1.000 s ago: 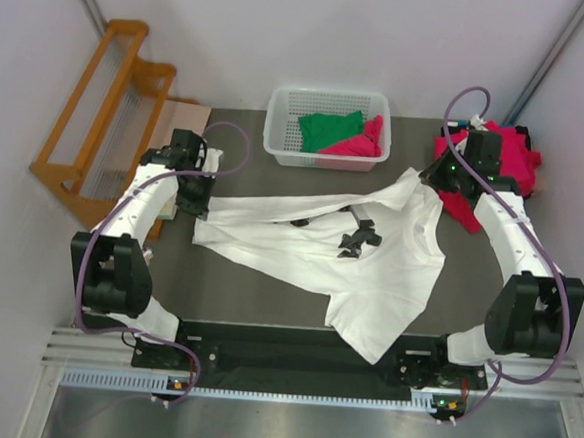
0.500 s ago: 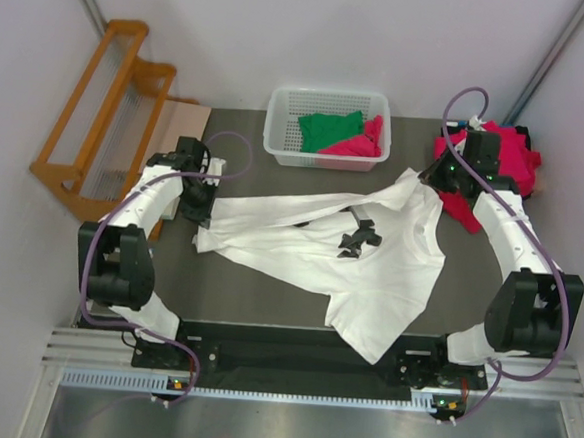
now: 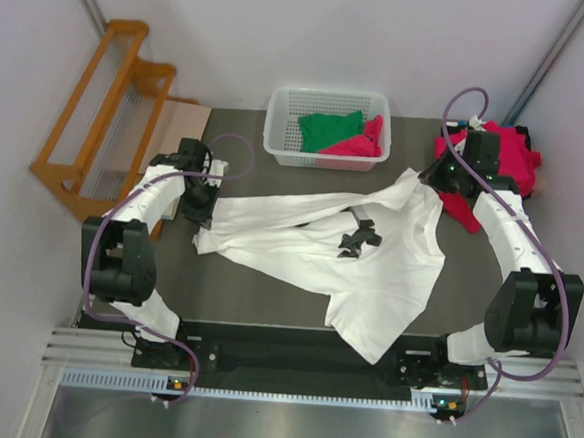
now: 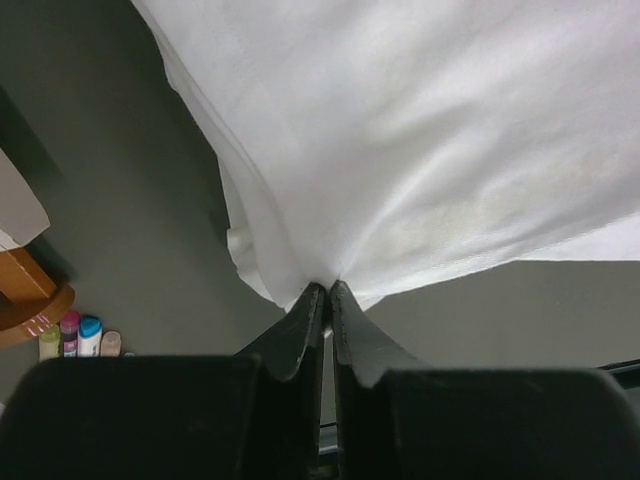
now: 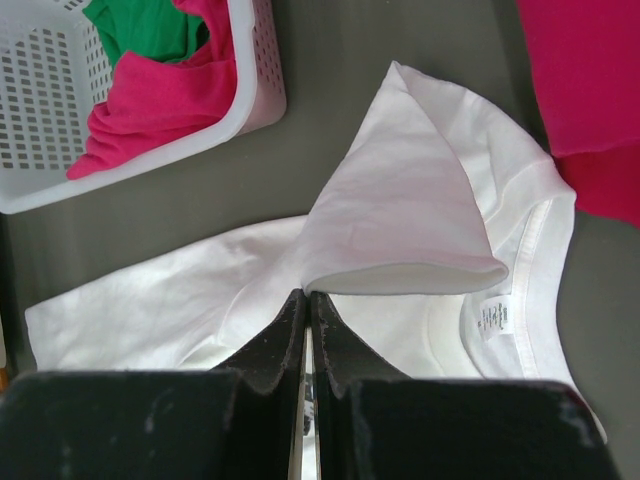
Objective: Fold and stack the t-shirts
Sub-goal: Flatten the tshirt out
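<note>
Partly, creases obscure the print (image 3: pixel 359 238) on the white t-shirt (image 3: pixel 378 285).

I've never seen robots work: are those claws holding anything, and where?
Both hold the white shirt: the left gripper pinches the edge at its left end; the right gripper seems to pinch it beside the folded-over sleeve.
</note>
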Robot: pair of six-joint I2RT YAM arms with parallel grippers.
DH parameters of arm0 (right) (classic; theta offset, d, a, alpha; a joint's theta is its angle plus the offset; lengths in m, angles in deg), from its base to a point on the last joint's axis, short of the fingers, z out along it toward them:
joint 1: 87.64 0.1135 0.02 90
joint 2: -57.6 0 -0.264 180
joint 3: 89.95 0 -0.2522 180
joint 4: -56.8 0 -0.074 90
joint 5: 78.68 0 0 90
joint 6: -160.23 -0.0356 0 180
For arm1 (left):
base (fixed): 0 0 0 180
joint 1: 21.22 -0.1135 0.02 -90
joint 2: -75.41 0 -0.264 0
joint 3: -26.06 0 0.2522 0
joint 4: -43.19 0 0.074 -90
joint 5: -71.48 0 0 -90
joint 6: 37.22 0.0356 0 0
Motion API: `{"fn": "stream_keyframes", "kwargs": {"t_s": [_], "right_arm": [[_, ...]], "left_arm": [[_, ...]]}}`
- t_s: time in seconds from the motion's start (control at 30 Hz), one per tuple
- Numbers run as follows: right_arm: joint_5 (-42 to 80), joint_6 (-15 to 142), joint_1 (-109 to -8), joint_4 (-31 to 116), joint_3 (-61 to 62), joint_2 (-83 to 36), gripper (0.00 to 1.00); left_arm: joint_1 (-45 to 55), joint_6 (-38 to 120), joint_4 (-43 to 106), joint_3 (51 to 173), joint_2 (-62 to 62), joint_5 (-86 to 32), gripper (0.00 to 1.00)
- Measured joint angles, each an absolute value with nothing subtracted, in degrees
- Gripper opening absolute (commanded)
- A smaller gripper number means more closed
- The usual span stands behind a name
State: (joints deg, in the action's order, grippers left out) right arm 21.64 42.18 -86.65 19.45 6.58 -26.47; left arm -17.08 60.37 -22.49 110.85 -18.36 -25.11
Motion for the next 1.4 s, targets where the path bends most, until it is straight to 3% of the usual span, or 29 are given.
{"fn": "stream_keyframes", "kwargs": {"t_s": [0.03,0.13,0.23,0.37,0.47,0.6,0.73,1.4], "right_arm": [[21.6,42.2,-86.6,19.4,6.6,-26.5,0.0],[21.6,42.2,-86.6,19.4,6.6,-26.5,0.0],[21.6,42.2,-86.6,19.4,6.6,-26.5,0.0],[21.6,42.2,-86.6,19.4,6.6,-26.5,0.0],[21.6,42.2,-86.6,19.4,6.6,-26.5,0.0],[21.6,42.2,-86.7,19.4,6.6,-26.5,0.0],[21.6,42.2,-86.7,19.4,6.6,-26.5,0.0],[21.6,42.2,-86.7,19.4,6.6,-28.0,0.0]], "left_arm": [[-17.1,60.4,-22.4,110.8,-18.4,-25.1,0.21],[-17.1,60.6,-22.3,110.8,-18.4,-25.0,0.3],[-17.1,60.5,-22.1,110.8,-18.4,-24.8,0.3],[-17.1,60.5,-22.0,110.8,-18.4,-24.7,0.15],[-17.1,60.6,-22.0,110.8,-18.4,-24.7,0.11],[-17.1,60.8,-22.1,110.8,-18.4,-24.7,0.28],[-17.1,61.2,-22.3,110.8,-18.5,-25.5,0.34],[-17.1,61.6,-22.0,104.4,-18.9,-26.6,0.3]]}}
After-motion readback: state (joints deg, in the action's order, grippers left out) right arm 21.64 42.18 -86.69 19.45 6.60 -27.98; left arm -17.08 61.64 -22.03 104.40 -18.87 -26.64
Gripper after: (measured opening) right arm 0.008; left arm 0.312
